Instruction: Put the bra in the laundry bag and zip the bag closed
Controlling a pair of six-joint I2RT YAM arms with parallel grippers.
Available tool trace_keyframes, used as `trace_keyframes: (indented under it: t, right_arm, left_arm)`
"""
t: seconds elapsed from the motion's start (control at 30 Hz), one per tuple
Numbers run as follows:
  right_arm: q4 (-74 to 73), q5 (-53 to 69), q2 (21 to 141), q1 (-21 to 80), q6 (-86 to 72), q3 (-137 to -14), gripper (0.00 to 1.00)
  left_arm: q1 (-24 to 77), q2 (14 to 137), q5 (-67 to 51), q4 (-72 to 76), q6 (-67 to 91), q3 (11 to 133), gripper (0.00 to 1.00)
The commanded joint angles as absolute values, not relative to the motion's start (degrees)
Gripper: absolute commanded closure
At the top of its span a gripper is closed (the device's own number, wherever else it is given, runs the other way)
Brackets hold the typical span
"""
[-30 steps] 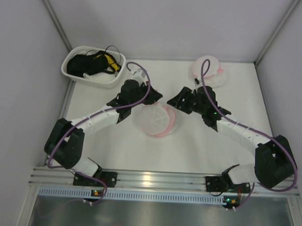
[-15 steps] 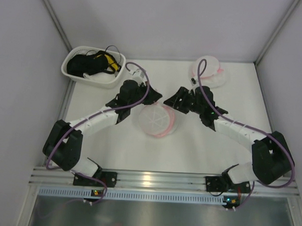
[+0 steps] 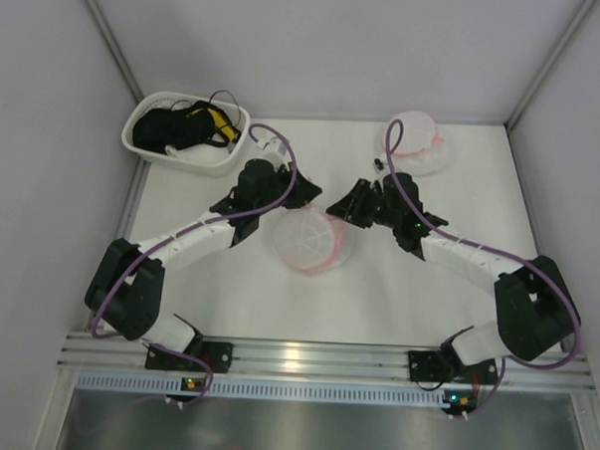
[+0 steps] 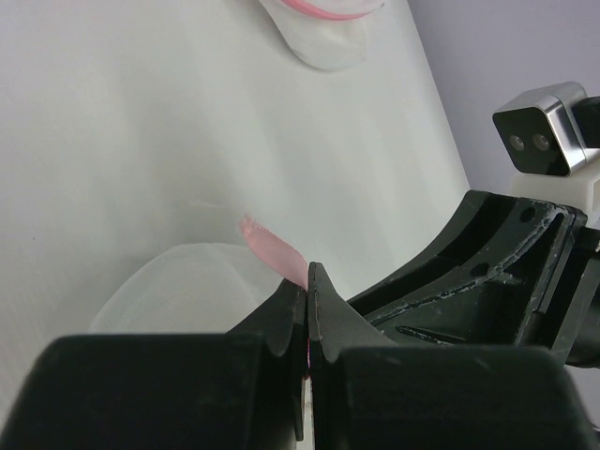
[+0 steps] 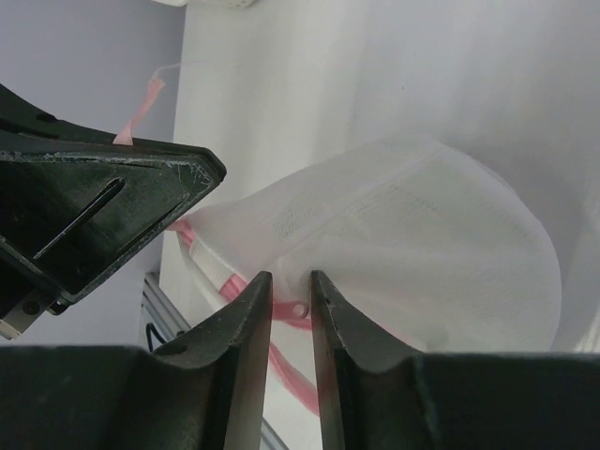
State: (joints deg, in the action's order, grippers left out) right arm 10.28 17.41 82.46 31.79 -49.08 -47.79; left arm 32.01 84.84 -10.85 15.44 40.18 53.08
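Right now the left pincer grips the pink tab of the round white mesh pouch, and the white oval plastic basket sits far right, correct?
No: the top external view shows the white oval plastic basket far left. The left pincer does grip the pink tab of the round white mesh pouch.

I see left arm (image 3: 195,235) stretched forward and angled inward | left gripper (image 4: 307,281) fingers pressed together, a pink tab (image 4: 272,251) pinched at their tips | right arm (image 3: 458,254) angled inward to meet it | right gripper (image 5: 292,281) fingers a narrow gap apart | the two grippers' tips sit just beside each other
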Motion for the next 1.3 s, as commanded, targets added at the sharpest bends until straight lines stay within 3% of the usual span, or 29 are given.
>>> trace_keyframes:
  t: [0.0, 0.13, 0.3, 0.4, 0.43, 0.53, 0.73, 1.27]
  right_arm:
    - [13.54, 17.75, 80.16, 32.52, -48.6, -50.45, 0.76]
    - [12.92, 17.58, 80.16, 32.61, -48.69, -50.71, 0.87]
    - [11.17, 16.35, 79.63, 32.61, -48.16, -51.32, 0.91]
    - [7.92, 15.21, 79.37, 32.43, -47.72, -52.38, 0.74]
    - [7.39, 14.42, 78.84, 32.43, -47.55, -52.47, 0.61]
    - [4.93, 14.06, 77.44, 32.17, -47.11, -53.26, 0.51]
    - [0.45, 14.68, 74.8, 31.82, -46.85, -54.93, 0.46]
    - [6.68, 21.18, 78.66, 31.82, -55.37, -50.36, 0.48]
  left_arm:
    - [32.08, 82.79, -10.46, 19.25, 40.08, 53.17, 1.0]
    - [31.99, 82.71, -10.11, 19.25, 39.99, 53.0, 1.0]
    - [31.99, 82.18, -9.14, 19.25, 39.99, 52.56, 1.0]
    - [31.99, 82.09, -8.97, 19.25, 39.82, 52.47, 1.0]
    - [31.99, 81.83, -8.96, 19.25, 39.81, 52.47, 1.0]
    - [31.99, 81.74, -9.05, 19.25, 39.73, 52.21, 1.0]
    - [32.17, 81.65, -9.4, 19.42, 39.55, 52.03, 1.0]
    - [32.43, 80.16, -8.7, 19.42, 39.11, 51.33, 1.0]
